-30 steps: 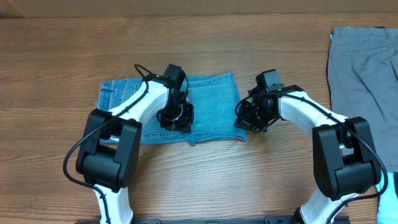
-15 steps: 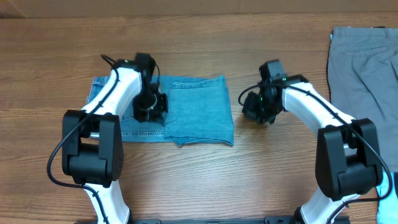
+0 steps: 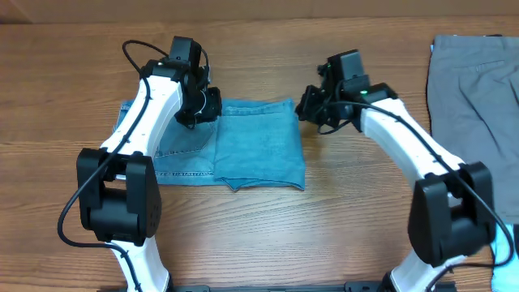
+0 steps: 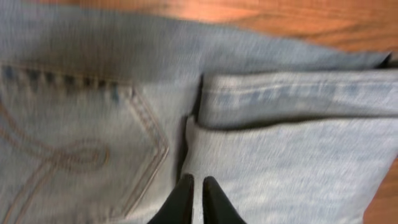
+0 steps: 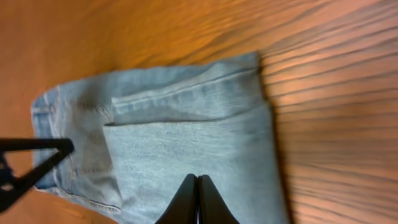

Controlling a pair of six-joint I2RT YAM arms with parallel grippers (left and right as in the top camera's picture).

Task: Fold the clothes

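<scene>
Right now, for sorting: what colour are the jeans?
Jeans: faded light blue, best from left wrist.

Wood-grain table [image 3: 340,235] carrying two garments.
A folded pair of light blue jeans [image 3: 259,154] lies flat left of centre, a stitched back pocket showing at its left end; a grey garment [image 3: 474,105] lies spread at the right edge, well apart from it.

A wooden worktop [image 3: 259,235] fills nearly all of the overhead view, mid-brown, its grain running from the left edge to the right in long, slightly wavy streaks. Along its far edge lies a paler tan band [image 3: 243,8] — wall or floor, it cannot be told. The light is even and soft, with only faint shadows; seen close from the wrists the wood turns a warmer orange, with pale glossy streaks along the grain.
</scene>
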